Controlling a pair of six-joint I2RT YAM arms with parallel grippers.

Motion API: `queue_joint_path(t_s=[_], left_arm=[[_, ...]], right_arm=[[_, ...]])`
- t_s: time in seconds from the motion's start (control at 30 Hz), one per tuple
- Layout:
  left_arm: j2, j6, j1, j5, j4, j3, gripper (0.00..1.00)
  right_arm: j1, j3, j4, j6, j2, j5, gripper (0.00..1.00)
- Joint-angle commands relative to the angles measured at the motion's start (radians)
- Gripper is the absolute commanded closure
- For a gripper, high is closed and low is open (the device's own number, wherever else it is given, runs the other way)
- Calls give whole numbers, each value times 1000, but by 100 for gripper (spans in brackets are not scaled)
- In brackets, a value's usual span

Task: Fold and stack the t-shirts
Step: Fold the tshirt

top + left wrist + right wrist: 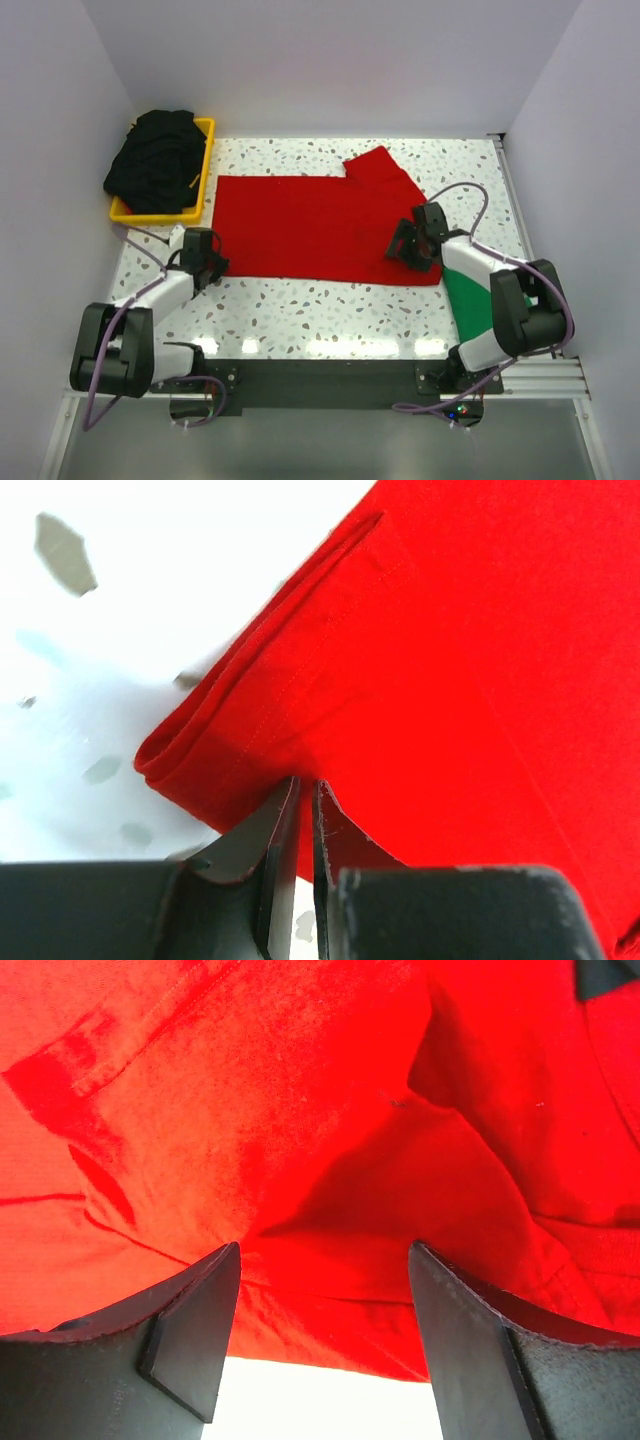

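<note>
Two layers of red t-shirt (pixel 300 225) lie flat on the desk (pixel 300 310): soft, light, likely floppy. Left gripper (pixel 305 785) narrow, doubled corner just ahead of its tips, pinch unclear. Right gripper (pixel 325 1260) gapes wide, hem directly beneath. Best hold: corners.

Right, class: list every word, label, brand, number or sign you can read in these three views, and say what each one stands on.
There are none: no text can be read in any view. The red t-shirt, the green t-shirt, the black t-shirts, the yellow tray and the speckled table carry no visible lettering.
</note>
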Motion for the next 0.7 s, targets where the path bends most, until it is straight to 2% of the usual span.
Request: queue_joint_path(t_s=[0.0, 0.13, 0.27, 0.4, 0.5, 0.53, 0.6, 0.63, 0.67], left_arm=[[-57, 0, 1, -51, -105, -64, 85], [-138, -4, 2, -39, -145, -112, 85], [-277, -3, 2, -39, -211, -152, 85], [-383, 12, 2, -34, -269, -131, 85], [-388, 55, 2, -22, -243, -39, 82], [-374, 65, 1, -22, -238, 35, 82], [-292, 94, 2, -25, -228, 122, 77], [-256, 106, 2, -36, -225, 214, 76], [-173, 115, 2, -45, -223, 263, 75]], right_arm=[[-1, -109, -77, 41, -42, -51, 27], [-1, -174, -112, 54, -107, -85, 26], [-2, -226, -163, 57, -244, -93, 26], [-1, -187, -209, 41, -327, -102, 25], [-2, -93, -200, 9, -334, -144, 25], [-1, -64, -195, 2, -329, -142, 25], [-2, 42, -192, -32, -297, -131, 25], [-2, 76, -175, -43, -282, -118, 25], [-2, 111, -163, -63, -263, -107, 26]])
